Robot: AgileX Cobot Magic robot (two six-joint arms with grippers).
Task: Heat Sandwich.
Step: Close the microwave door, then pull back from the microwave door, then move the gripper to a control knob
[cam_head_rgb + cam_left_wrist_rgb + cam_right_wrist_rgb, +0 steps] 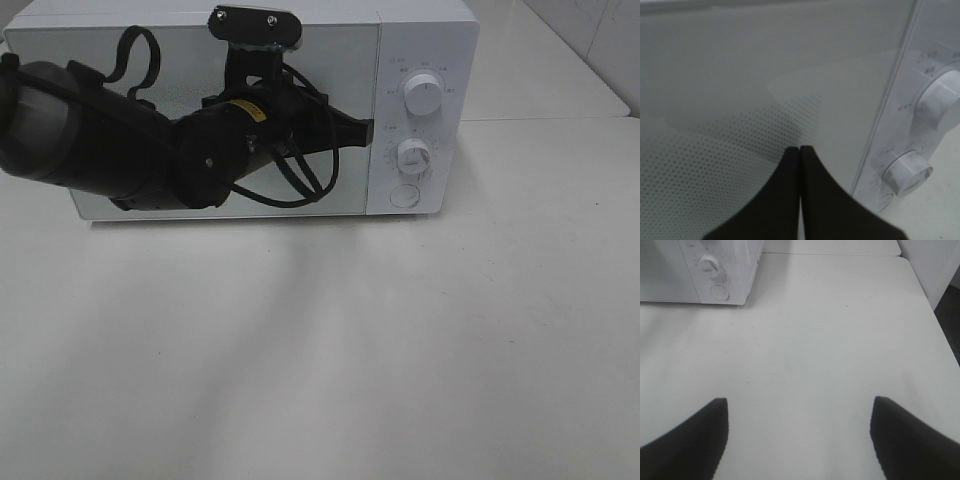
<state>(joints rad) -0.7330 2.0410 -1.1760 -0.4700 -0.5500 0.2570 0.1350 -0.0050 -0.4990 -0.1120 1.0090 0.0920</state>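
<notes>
Left claw, pressed together, at the white microwave's mirrored door; right claw spread. We judged slick glass could let the shut tips skid onto the round white dial.

The left arm covers most of the microwave's mirrored door, which shows nothing of the inside. Print around the upper dial and lower dial is too small to read. The left wrist view blurs both dials, the upper one cut by the frame edge. The right wrist view crops the microwave to one corner.
</notes>
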